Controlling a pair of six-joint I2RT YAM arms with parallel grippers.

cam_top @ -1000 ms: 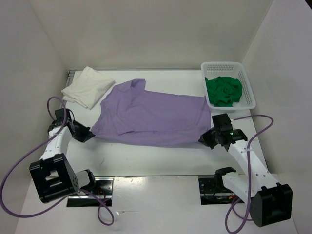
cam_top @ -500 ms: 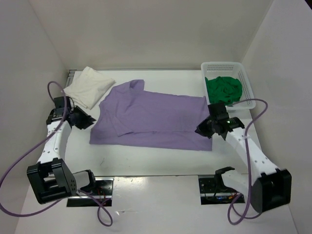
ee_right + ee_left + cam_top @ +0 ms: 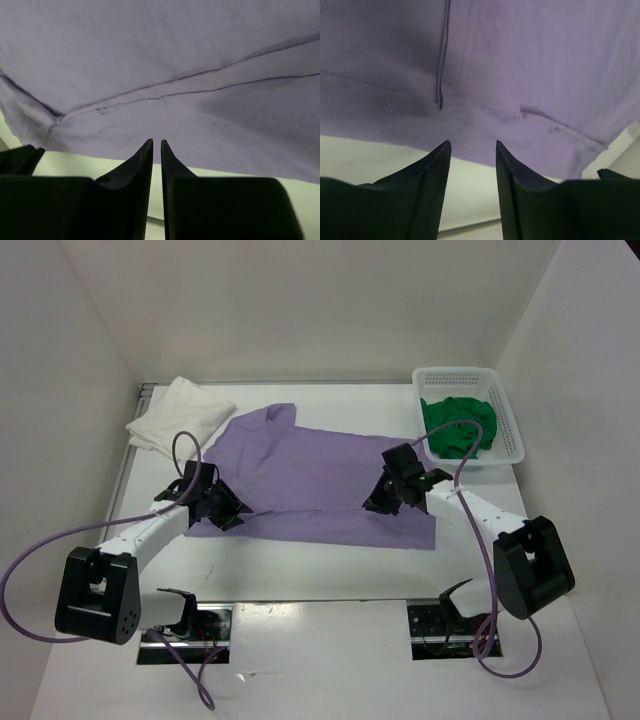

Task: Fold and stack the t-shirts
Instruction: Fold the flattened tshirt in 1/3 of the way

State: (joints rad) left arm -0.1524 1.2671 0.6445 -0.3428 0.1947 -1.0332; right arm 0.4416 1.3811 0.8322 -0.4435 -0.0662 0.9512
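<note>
Purple t-shirt point(image 3: 320, 480) lies spread across the middle of the table point(image 3: 300, 570), collar end toward the left, with part of it doubled over along a visible seam. Both arms are low at its near hem. The left gripper point(image 3: 222, 508) sits at the near-left corner, fingers apart with bare table showing between them and no cloth in the gap. The right gripper point(image 3: 383, 497) hovers over the near-right part of the hem, its fingers pressed almost together. No fabric shows in the slit, so it looks clenched on nothing.

A folded white shirt point(image 3: 180, 418) waits at the far left, and a green shirt point(image 3: 458, 427) is bundled in the basket point(image 3: 455, 372) at the far right.

The risks from here? With one side open and the other closed, an uneven pickup would drag the hem skew and wrinkle the fold. A pinch that catches both layers at the left corner would lift the doubled flap along with it. The right fingers must open before they can take any cloth at all, or they simply push the hem into a ridge.
</note>
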